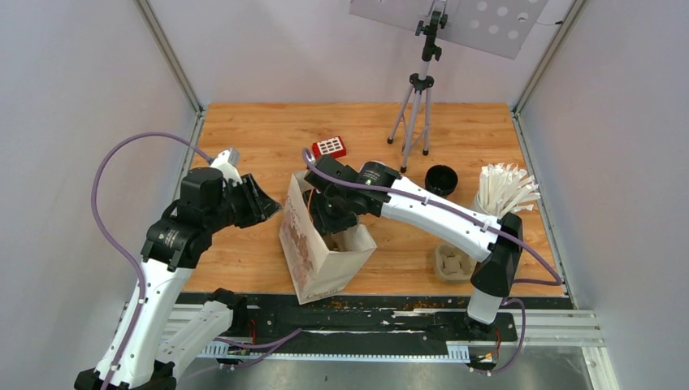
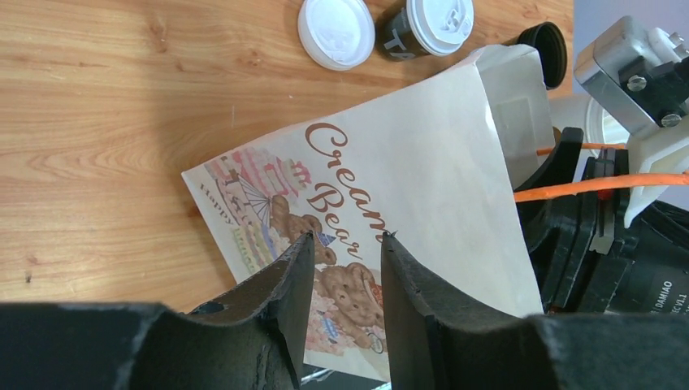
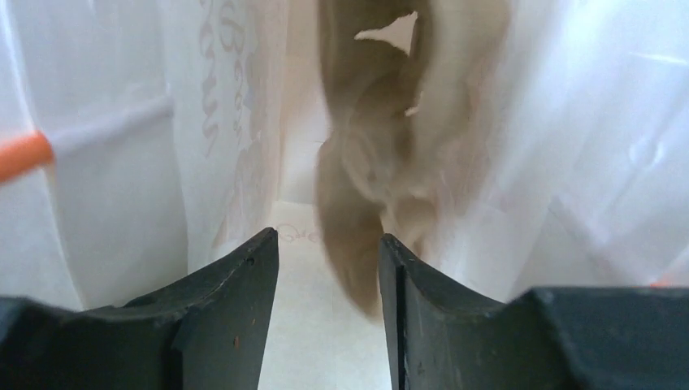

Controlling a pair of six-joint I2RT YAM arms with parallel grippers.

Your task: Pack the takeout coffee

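One takeout coffee cup (image 2: 428,24), black with a white lid, stands on the table beyond the paper bag (image 2: 422,154) in the left wrist view. A second white lid (image 2: 335,31) sits beside it; I cannot tell whether a cup is under it. Both are hidden under the right arm in the top view. My right gripper (image 3: 329,236) is open and empty, reaching down inside the bag (image 1: 313,260); a blurred brown shape lies ahead of it. My left gripper (image 2: 347,236) is open and empty, close to the bag's printed left side (image 1: 264,201).
An open black cup without a lid (image 1: 441,179) stands right of the bag. A white cup of wrapped straws (image 1: 500,191) and a cardboard cup tray (image 1: 453,262) are at the right. A red box (image 1: 329,147) and a tripod (image 1: 414,114) stand at the back.
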